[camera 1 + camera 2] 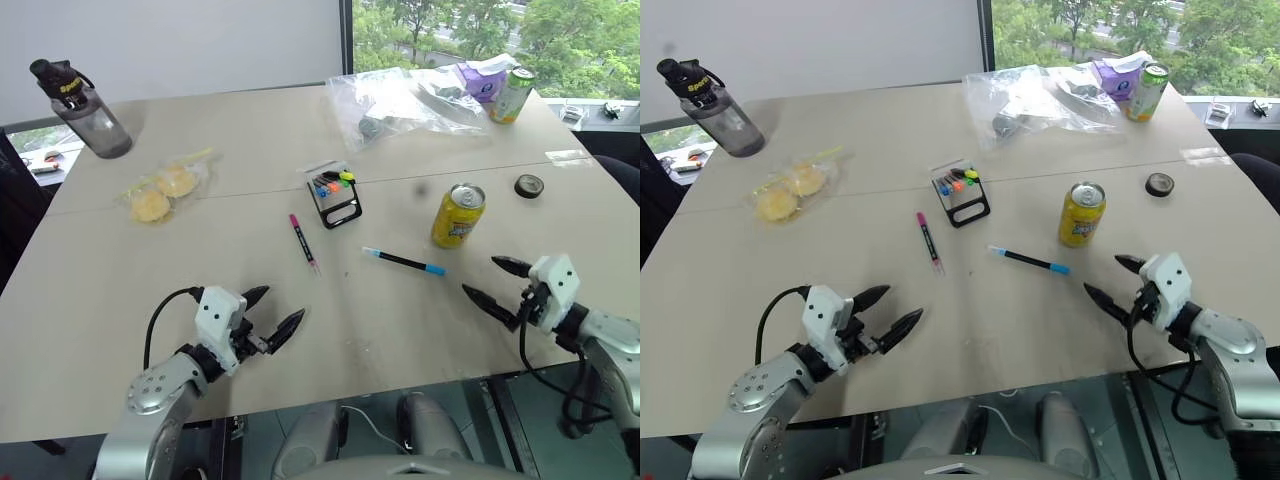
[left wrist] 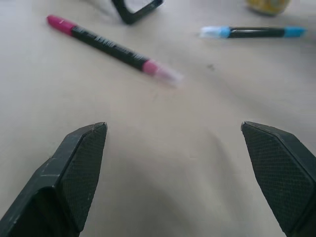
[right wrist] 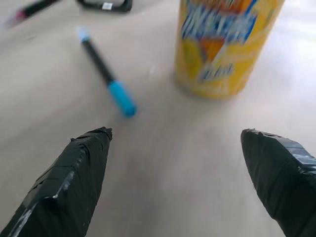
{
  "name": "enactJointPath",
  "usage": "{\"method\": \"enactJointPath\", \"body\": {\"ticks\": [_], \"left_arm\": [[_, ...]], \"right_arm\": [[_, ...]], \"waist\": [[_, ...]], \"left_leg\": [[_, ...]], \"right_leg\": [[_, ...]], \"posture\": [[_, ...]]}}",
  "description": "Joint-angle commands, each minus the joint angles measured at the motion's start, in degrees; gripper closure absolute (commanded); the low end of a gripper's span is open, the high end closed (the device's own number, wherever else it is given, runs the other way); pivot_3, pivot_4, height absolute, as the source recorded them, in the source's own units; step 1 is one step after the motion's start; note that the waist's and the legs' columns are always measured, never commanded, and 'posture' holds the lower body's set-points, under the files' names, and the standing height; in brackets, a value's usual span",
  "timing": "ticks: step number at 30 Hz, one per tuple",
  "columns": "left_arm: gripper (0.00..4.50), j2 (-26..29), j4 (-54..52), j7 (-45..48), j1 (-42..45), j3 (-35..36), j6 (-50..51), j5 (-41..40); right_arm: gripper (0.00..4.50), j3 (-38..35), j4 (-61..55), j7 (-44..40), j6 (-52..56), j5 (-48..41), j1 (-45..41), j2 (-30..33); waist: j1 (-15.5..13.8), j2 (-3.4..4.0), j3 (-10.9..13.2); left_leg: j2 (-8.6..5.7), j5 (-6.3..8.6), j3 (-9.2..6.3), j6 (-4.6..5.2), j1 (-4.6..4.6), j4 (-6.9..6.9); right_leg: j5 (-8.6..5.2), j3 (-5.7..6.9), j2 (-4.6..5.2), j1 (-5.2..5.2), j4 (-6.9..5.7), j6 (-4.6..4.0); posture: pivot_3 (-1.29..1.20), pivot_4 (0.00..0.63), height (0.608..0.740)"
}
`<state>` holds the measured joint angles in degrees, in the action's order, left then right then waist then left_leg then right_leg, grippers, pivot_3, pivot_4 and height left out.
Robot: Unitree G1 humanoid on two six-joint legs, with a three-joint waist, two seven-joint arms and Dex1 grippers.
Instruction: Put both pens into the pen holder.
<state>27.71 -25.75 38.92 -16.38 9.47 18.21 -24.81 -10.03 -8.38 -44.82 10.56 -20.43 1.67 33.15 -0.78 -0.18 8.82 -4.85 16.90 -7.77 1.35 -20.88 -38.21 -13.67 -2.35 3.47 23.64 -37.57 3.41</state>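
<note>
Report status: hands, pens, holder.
Left hand and right hand open, empty. Magenta-capped pen and blue-ended black pen flat on table. Small black pen holder beyond. Yellow can beside blue-ended pen.

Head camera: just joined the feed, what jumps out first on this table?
Two pens lie loose mid-table: the magenta-capped pen and, to its right, the blue-ended pen, both just in front of the small black pen holder with bright markers in it. A yellow can stands right of the blue-ended pen. At the near edge, the left gripper and right gripper both hang open, holding nothing.
</note>
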Motion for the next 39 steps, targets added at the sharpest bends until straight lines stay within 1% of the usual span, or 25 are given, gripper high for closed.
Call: {"method": "enactJointPath", "body": {"ticks": [1, 4, 8, 12, 18, 22, 28, 33, 35, 36, 37, 39], "left_arm": [[0.00, 2.69, -2.80, 2.82, 3.10, 4.41, -0.33, -4.87], [0.00, 6.55, -4.03, 6.51, 6.35, 6.59, 1.44, -9.58], [0.00, 11.22, -6.18, 9.96, 9.11, 9.25, 4.81, -16.30], [0.00, 14.33, -7.38, 11.67, 9.94, 10.85, 6.85, -19.71], [0.00, 16.04, -7.81, 12.88, 9.98, 10.49, 7.72, -20.71], [0.00, 16.03, -7.97, 13.05, 10.04, 10.15, 7.95, -21.28], [0.00, 15.81, -9.37, 13.04, 9.84, 9.13, 8.63, -21.74], [0.00, 15.76, -9.48, 12.86, 9.99, 8.37, 8.53, -20.92], [0.00, 15.74, -9.61, 12.79, 9.89, 7.74, 8.21, -20.11], [0.00, 15.59, -9.65, 12.71, 9.88, 7.54, 8.13, -19.99], [0.00, 15.52, -9.65, 12.68, 9.90, 7.39, 8.08, -19.89], [0.00, 15.49, -9.52, 12.66, 10.12, 7.29, 8.06, -19.82]], "right_arm": [[0.04, -1.78, -1.98, 4.29, 2.59, -1.32, -3.38, -1.22], [0.04, -1.32, -0.80, 7.28, 5.33, -1.58, -7.76, -2.63], [0.04, -0.01, 0.49, 8.46, 6.54, -1.68, -11.43, -4.53], [0.04, 1.11, 2.41, 10.01, 6.58, -0.81, -14.27, -6.64], [0.04, 2.14, 5.04, 9.97, 5.36, -0.51, -16.93, -8.85], [0.04, 3.23, 7.38, 10.27, 3.85, 0.72, -18.88, -10.13], [0.04, 4.54, 10.48, 9.96, 1.50, 2.27, -21.15, -11.35], [0.04, 3.89, 12.83, 10.24, 1.50, 1.06, -23.77, -13.16], [0.57, 3.63, 13.34, 9.99, 1.67, 0.52, -24.50, -13.68], [0.95, 3.59, 13.64, 10.06, 1.46, 0.66, -24.76, -13.85], [1.14, 3.58, 13.96, 10.19, 1.23, 0.89, -24.94, -13.97], [1.22, 3.59, 14.29, 10.29, 0.95, 1.08, -25.13, -14.16]], "waist": [[-0.03, 0.00, 0.01], [0.04, -0.01, 0.04], [0.15, 0.01, 0.06], [0.24, 0.02, 0.08], [0.38, 0.09, 0.13], [0.50, 0.10, 0.13], [1.40, 0.12, 0.15], [1.71, 0.16, 0.17], [1.63, 0.19, 0.19], [1.63, 0.19, 0.19], [1.61, 0.18, 0.19], [1.71, 0.18, 0.19]], "left_leg": [[0.00, -0.01, 0.00, -0.01, 0.00, 0.00], [-0.01, -0.01, 0.03, -0.01, -0.01, 0.00], [0.00, -0.01, 0.03, -0.02, -0.02, 0.02], [0.00, -0.01, 0.05, -0.02, -0.02, 0.11], [0.00, -0.01, 0.05, -0.02, -0.02, 0.13], [0.00, -0.01, 0.05, -0.02, -0.02, 0.13], [0.00, -0.01, 0.05, -0.02, -0.02, 0.15], [0.02, -0.02, 0.06, -0.03, 0.01, 0.17], [0.03, -0.02, 0.05, -0.03, 0.01, 0.17], [0.03, -0.02, 0.06, -0.03, 0.00, 0.17], [0.03, -0.02, 0.06, -0.02, -0.01, 0.17], [0.02, -0.02, 0.08, -0.02, 0.00, 0.17]], "right_leg": [[0.00, 0.00, 0.00, 0.00, 0.00, 0.00], [0.00, -0.01, 0.00, 0.01, 0.00, 0.00], [0.00, -0.01, -0.03, 0.04, 0.02, -0.01], [0.00, -0.05, -0.04, 0.08, 0.09, -0.02], [0.01, -0.04, -0.05, 0.08, 0.11, -0.02], [0.01, -0.05, -0.05, 0.08, 0.12, -0.02], [0.01, -0.05, -0.05, 0.09, 0.12, -0.02], [0.01, -0.10, -0.11, 0.11, 0.09, -0.03], [0.01, -0.09, -0.11, 0.11, 0.09, -0.03], [0.01, -0.09, -0.11, 0.11, 0.11, -0.03], [0.01, -0.09, -0.10, 0.11, 0.11, -0.03], [0.02, -0.12, -0.10, 0.11, 0.12, -0.03]], "posture": [[0.00, 0.150, 0.740], [0.00, 0.150, 0.740], [0.00, 0.150, 0.740], [0.00, 0.150, 0.740], [0.00, 0.150, 0.740], [0.00, 0.150, 0.740], [0.00, 0.150, 0.740], [0.00, 0.150, 0.740], [0.00, 0.150, 0.740], [0.00, 0.150, 0.740], [0.00, 0.150, 0.740], [0.00, 0.150, 0.740]]}}
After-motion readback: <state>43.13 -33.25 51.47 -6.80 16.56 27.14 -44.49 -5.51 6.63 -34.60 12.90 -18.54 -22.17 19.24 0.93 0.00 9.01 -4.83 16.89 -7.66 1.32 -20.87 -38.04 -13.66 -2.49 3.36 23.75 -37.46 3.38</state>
